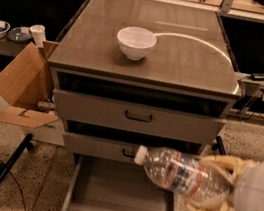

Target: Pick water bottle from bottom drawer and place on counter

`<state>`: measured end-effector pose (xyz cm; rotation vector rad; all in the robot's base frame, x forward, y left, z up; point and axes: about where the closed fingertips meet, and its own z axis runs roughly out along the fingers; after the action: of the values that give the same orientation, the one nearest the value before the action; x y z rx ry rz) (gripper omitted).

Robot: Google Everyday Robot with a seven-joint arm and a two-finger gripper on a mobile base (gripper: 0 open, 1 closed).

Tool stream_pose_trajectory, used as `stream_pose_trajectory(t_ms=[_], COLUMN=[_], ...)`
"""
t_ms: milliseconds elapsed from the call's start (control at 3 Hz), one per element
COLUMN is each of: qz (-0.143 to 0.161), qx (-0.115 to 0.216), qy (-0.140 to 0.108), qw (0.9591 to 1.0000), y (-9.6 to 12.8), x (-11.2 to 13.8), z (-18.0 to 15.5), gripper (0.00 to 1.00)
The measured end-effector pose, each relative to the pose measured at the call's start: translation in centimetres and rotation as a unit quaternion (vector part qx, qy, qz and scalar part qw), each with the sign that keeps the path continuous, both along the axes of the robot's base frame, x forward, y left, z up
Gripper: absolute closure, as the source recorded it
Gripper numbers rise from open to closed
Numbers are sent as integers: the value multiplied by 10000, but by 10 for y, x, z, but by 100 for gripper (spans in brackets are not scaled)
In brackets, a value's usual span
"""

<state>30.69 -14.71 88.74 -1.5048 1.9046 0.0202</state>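
We saw a glossy grey-brown table (180, 60) topping the drawer cabinet and carrying a white bowl (136, 42). There was speckled floor (32, 181) below and an open cardboard box (19, 82) beside it. Our gripper (209, 188), low at the right, clamped the water bottle (180, 176) by its base, sideways in the air above the open bottom drawer (122, 192). We could not read its red, white and blue label.

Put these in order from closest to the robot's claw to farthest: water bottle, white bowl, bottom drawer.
The gripper is at the lower right.
1. water bottle: clamped in the gripper.
2. bottom drawer: open, just below it.
3. white bowl: up on the counter, farthest back.
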Motion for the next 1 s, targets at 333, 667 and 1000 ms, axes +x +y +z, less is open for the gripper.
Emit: stream_pose_trajectory(t_ms=[333,667,1000], qz=[102,38,38], qx=[-129,-112,-112], qy=[-211,-336,-336], qw=[9996,9994,9994], y=[23,30,30], x=[22,33,33], z=[56,84,84], gripper=[100,100,100])
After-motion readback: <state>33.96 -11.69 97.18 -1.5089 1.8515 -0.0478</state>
